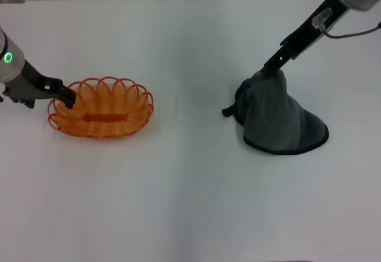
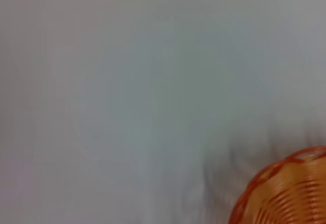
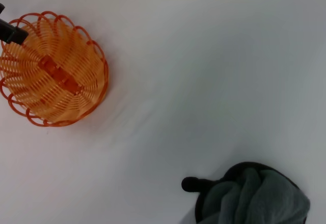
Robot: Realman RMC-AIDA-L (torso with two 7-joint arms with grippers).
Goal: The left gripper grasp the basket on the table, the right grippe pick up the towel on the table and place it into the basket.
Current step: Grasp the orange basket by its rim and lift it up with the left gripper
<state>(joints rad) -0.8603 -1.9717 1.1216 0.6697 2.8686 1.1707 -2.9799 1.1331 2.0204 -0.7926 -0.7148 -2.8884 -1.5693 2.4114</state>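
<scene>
A grey towel [image 1: 284, 119] with a dark stitched hem is seen on the white tabletop [image 1: 190, 202], its lower edge spread flat and its upper part drawn up into a peak. That peak is pinched by the clenched right claw [image 1: 272, 66], directly above the cloth. Well apart, across the tabletop, an orange wire basket [image 1: 101, 107] with a scalloped looped rim is found, shallow and oval. Its near rim is reached by the left claw [image 1: 66, 97], open at the wire.
</scene>
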